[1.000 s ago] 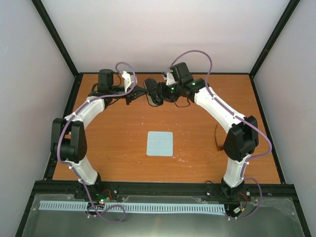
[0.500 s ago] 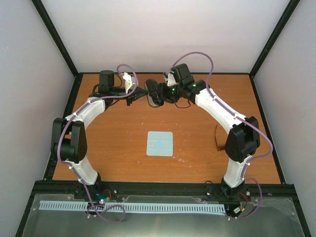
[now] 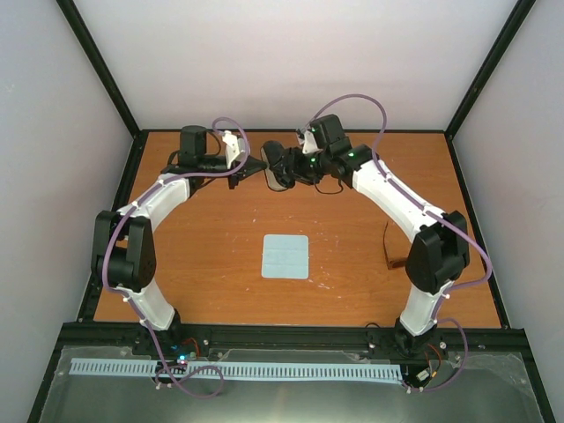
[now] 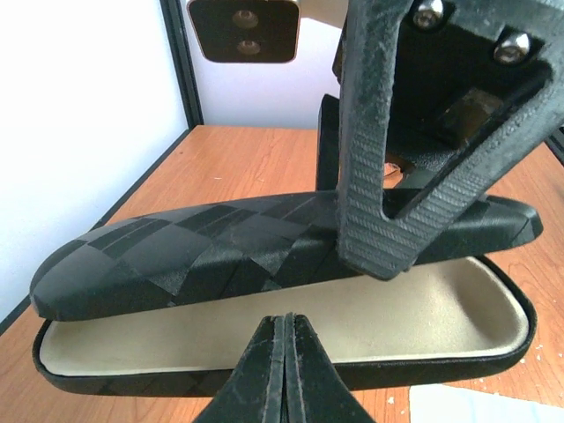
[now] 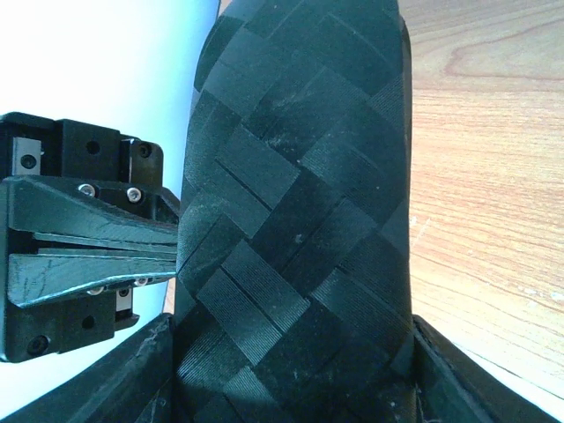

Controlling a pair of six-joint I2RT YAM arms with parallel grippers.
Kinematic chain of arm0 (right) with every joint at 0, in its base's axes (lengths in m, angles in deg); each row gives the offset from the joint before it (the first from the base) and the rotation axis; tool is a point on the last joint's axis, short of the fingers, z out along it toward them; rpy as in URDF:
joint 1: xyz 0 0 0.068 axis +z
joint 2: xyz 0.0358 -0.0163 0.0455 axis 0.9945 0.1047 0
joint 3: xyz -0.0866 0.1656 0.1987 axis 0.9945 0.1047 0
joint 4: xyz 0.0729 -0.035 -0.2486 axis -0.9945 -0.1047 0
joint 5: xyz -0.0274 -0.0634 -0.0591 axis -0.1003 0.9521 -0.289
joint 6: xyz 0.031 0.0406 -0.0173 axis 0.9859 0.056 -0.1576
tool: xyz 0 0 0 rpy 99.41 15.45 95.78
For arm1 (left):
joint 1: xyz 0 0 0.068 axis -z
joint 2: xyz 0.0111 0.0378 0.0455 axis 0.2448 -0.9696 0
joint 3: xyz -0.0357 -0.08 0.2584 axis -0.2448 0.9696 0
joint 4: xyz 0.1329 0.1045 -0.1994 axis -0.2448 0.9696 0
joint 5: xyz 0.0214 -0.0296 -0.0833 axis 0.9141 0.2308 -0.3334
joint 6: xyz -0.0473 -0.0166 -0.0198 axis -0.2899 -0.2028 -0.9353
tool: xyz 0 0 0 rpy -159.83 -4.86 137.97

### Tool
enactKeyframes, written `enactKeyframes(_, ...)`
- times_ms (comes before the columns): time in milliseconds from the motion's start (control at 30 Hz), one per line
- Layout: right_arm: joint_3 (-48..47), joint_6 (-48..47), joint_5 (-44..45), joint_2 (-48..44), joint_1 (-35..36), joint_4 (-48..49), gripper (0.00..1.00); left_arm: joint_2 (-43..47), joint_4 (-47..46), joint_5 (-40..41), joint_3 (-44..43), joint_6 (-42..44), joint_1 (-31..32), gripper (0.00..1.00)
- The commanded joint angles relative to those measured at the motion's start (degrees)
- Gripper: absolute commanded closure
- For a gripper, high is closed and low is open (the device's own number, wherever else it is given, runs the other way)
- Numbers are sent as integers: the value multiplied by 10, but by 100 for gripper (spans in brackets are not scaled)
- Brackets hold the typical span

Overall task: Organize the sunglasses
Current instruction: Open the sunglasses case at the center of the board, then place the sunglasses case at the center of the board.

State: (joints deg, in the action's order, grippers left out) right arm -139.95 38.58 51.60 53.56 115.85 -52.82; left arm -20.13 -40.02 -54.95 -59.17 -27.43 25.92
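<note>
The black woven case (image 3: 276, 166) is at the back middle of the table. Its lid (image 4: 194, 247) stands partly lifted off the base, and the cream lining (image 4: 352, 322) shows. My right gripper (image 3: 288, 166) is shut on the lid, with one finger (image 4: 379, 176) at each long edge; the lid (image 5: 300, 220) fills the right wrist view. My left gripper (image 3: 255, 165) is shut and empty, its tips (image 4: 286, 322) at the front rim of the base. The sunglasses (image 3: 389, 248) lie at the right, partly hidden by my right arm.
A pale blue square cloth (image 3: 285, 256) lies flat in the middle of the table. Black frame rails and white walls close in the table's back and sides. The left gripper also shows in the right wrist view (image 5: 88, 247), beside the case.
Both wrists have shifted slightly at the case; the left gripper has edged right, along with it. The cloth and sunglasses have not moved.
</note>
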Motion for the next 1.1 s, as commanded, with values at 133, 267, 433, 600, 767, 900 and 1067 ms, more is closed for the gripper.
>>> enactKeyframes(133,-44,17,-99,-111,10,279,97,-45,116,55,36,34,34,99)
enactKeyframes(267,-36,26,-110,-112,10,295,97,-47,119,58,35,39,39,99)
enactKeyframes(433,-16,42,-117,-120,10,327,97,-51,120,63,32,41,44,99)
enactKeyframes(600,0,43,-114,-126,10,331,97,-54,123,68,27,40,46,100)
enactKeyframes(767,45,26,-61,-139,5,293,97,-47,134,84,13,32,46,99)
enactKeyframes(900,92,22,-45,-145,-10,289,97,-27,132,97,6,19,43,79)
enactKeyframes(1067,149,22,-53,-142,-47,304,97,8,137,108,14,19,36,58)
